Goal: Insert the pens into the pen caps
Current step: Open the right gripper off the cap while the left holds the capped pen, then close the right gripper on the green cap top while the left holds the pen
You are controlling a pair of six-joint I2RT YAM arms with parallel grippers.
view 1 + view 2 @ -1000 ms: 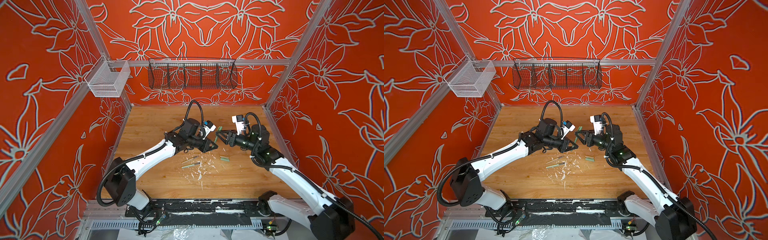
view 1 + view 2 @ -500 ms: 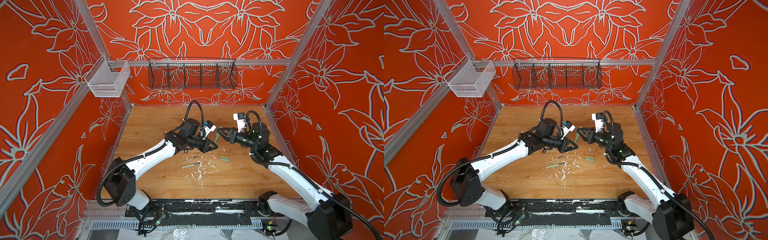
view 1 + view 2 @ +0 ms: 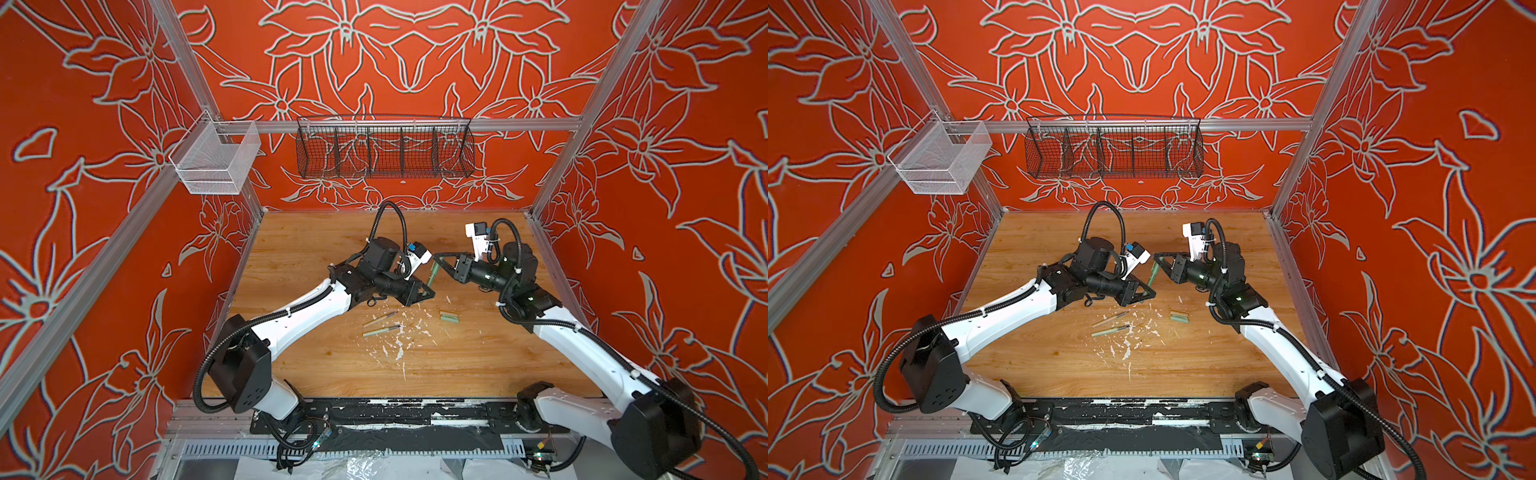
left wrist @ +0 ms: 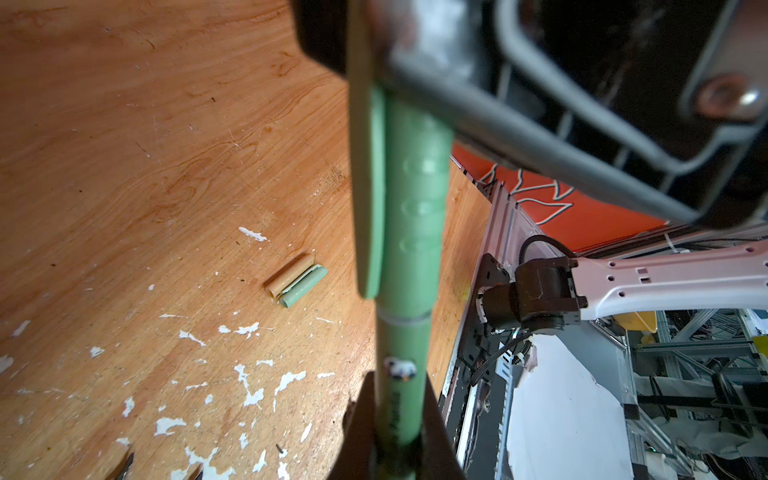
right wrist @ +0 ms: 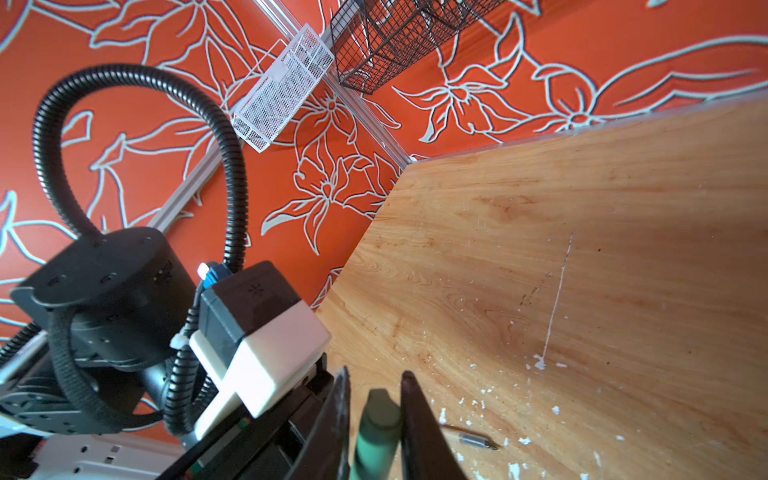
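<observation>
Left gripper (image 3: 428, 290) clamped tight on lower barrel of green pen (image 4: 401, 374); pen held near upright above table (image 4: 124, 166). Green cap (image 4: 415, 208) sits over upper end, seam line showing. Right gripper (image 5: 376, 399), wide open and standing off a second ago, now drawn in round cap tip; sliver of gap one side, firm pinch unconfirmed. Judgement: cap about to be pressed home. Beyond, beige cap (image 4: 289, 275) and pale green cap (image 4: 303, 286) lie touching; loose pen (image 3: 380, 319) and second pen (image 3: 381, 331) near, uncapped.
</observation>
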